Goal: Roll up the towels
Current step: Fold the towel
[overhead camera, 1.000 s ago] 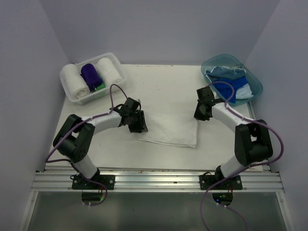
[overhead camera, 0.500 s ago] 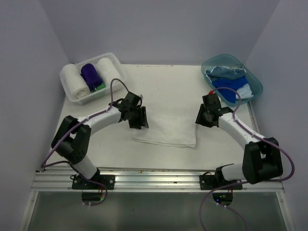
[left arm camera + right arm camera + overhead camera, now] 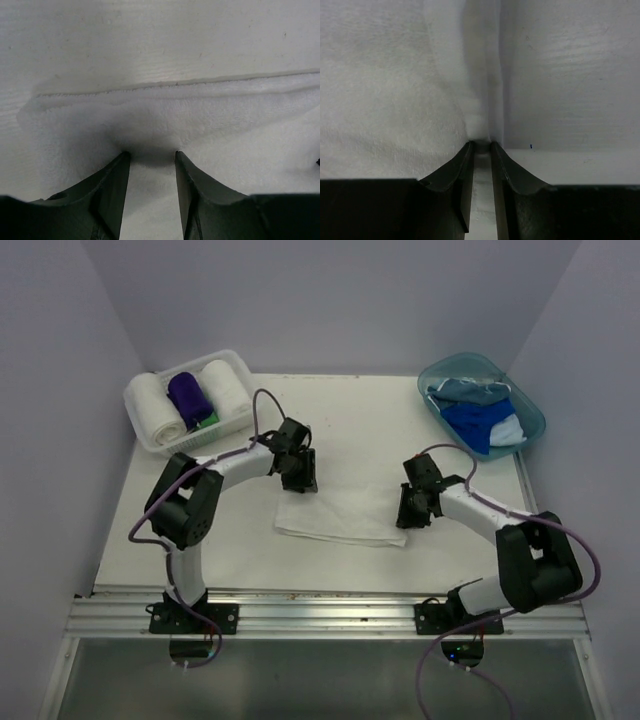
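A folded white towel (image 3: 340,517) lies flat in the middle of the table. My left gripper (image 3: 301,476) stands on its far left corner. In the left wrist view its jaws (image 3: 151,156) are open, tips pressed onto the flat towel (image 3: 210,125) just inside the hem. My right gripper (image 3: 411,511) is at the towel's right edge. In the right wrist view its narrow jaws (image 3: 481,145) are shut on a raised ridge of that edge of the towel (image 3: 385,90).
A white lattice basket (image 3: 250,390) at the far left holds two rolled white towels (image 3: 158,410), a purple one (image 3: 190,395) and a green one (image 3: 208,423). A teal tub (image 3: 432,370) at the far right holds loose royal blue (image 3: 478,425) and pale blue (image 3: 465,390) towels.
My left gripper has slid farther and rightward to the towel's far left corner. My right gripper has come down and nearer onto the towel's right edge, its jaws opening then narrowing.
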You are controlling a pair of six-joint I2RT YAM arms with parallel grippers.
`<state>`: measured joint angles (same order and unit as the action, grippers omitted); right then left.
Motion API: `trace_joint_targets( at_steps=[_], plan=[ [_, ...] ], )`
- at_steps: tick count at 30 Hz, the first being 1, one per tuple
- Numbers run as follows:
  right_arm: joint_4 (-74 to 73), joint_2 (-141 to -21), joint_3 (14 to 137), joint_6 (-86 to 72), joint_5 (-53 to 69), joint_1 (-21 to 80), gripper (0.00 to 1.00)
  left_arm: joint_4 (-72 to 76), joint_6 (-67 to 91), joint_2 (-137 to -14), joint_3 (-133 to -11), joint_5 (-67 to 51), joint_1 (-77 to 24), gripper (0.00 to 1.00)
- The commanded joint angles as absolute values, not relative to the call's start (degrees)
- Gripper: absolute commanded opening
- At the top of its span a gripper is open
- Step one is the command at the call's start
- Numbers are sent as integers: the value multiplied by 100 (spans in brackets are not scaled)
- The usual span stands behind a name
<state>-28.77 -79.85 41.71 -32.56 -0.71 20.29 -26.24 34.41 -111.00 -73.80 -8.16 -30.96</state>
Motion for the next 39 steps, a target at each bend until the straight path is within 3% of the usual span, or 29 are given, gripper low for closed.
trace_joint_targets(
  at_steps=[1,5,9,13,16,19,23,30,39],
  plan=[
    [-2663,-8506,4569,-3191,-483,2030,24,-2743,3418,-10751,-6743,-483,-3050,46],
    [-2383,-9402,5516,-3120,-624,2030,23,-2383,3840,-9942,-5427,-781,-3067,46],
    [-2145,-10823,6773,-3216,-484,2074,22,-2355,4244,-9186,-4879,-976,-3286,47],
    [-2460,-11714,8426,-3182,-107,2109,24,-2908,4272,-8904,-5316,-879,-3682,51],
    [-2566,-11507,9070,-2998,-53,2179,32,-3260,4201,-8500,-5642,-695,-3753,53],
    [-2637,-11128,8992,-2821,-88,2215,38,-3384,4114,-8183,-5661,-703,-3569,54],
    [-2479,-10093,7844,-2848,-79,2294,42,-3252,4043,-8112,-5362,-677,-3314,51],
    [-2338,-9089,6198,-3164,-18,2926,34,-2673,4052,-8314,-4729,-615,-3287,41],
    [-1890,-10000,6221,-2901,-70,2927,30,-2162,4219,-8289,-4219,-905,-3287,41]
  ],
)
